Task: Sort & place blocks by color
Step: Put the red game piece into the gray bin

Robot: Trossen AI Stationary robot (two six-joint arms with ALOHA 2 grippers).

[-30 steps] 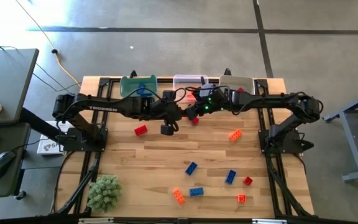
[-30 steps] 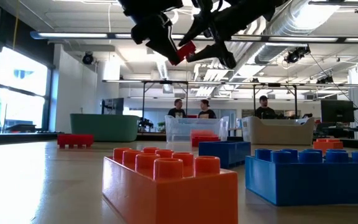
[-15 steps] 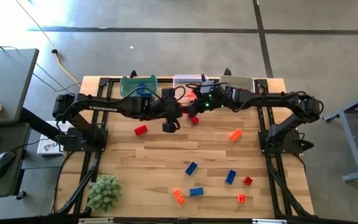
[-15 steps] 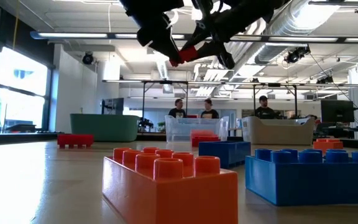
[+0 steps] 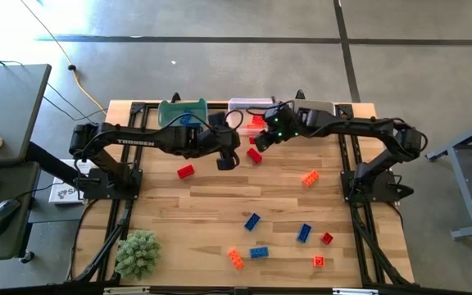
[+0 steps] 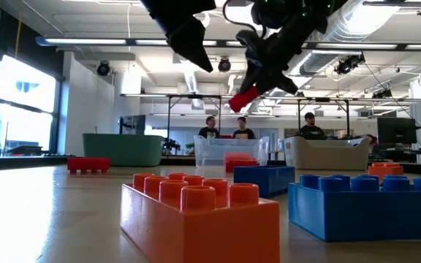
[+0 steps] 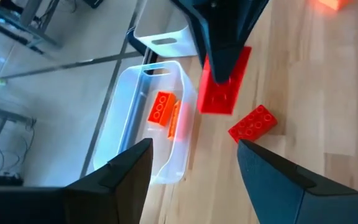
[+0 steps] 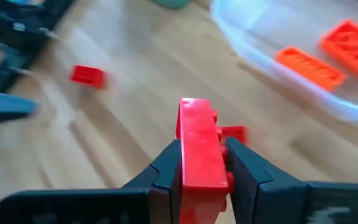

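My right gripper (image 8: 199,171) is shut on a red studded brick (image 8: 199,140) and hangs above the table just in front of the clear bin (image 5: 248,106). The left wrist view shows that brick (image 7: 225,87) in the air, with another red brick (image 7: 252,122) lying flat on the wood below it. My left gripper (image 7: 194,180) is open and empty, a little to the table's left of the right one (image 5: 226,160). A third red brick (image 5: 186,170) lies left of it. Orange bricks (image 7: 161,107) lie in the clear bin. My right gripper pinches the red brick between its two fingers by the brick's two broad faces near one end (image 8: 197,168). The brick is lifted clear of the table. In the low view it hangs tilted below the fingers (image 6: 243,98), and its free end sticks out past them.
A green bin (image 5: 183,111) and a pale bin (image 5: 316,109) flank the clear one along the far edge. An orange brick (image 5: 310,177) lies right of centre. Blue, red and orange bricks (image 5: 258,251) are scattered near the near edge. A fuzzy green clump (image 5: 138,252) sits at the near left corner.
My right gripper has carried the red brick away from my left gripper, toward the far edge and the clear bin, and lower over the table. The brick, which was close against the left fingers, now hangs apart from them and is tipped downward.
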